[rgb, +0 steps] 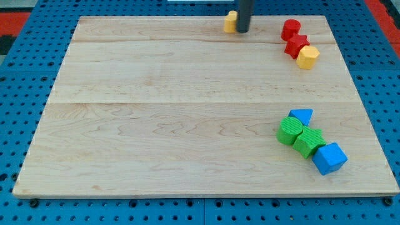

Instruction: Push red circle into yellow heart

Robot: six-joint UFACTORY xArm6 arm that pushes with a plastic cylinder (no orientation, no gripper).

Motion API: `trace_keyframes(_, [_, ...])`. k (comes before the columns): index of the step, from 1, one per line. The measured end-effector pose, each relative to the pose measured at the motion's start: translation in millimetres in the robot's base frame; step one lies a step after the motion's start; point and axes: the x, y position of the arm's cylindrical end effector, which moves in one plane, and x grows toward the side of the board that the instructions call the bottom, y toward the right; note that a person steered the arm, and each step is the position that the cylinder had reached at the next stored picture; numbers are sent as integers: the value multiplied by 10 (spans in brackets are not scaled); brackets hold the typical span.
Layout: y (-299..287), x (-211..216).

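The red circle [290, 29] sits near the board's top right corner. A red star-like block [296, 45] touches it just below, and a yellow hexagon-like block [307, 57] touches that one. A yellow block, apparently the heart [230, 22], lies at the board's top edge near the middle, partly hidden by the rod. My tip [242, 30] stands right against that yellow block's right side, about 75 pixels to the left of the red circle.
At the lower right a cluster lies together: a blue triangle [302, 115], a green circle [289, 130], a green block [309, 142] and a blue block [329, 158]. The wooden board [156, 125] rests on a blue pegboard.
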Motion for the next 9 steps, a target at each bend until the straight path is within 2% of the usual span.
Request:
trace_keyframes(1, [-98,507])
trace_keyframes(3, [-971,338])
trace_keyframes(5, [-1239,338])
trace_keyframes(6, [-1139,281])
trace_keyframes(8, [-433,-493])
trace_keyframes(9, [-563,-618])
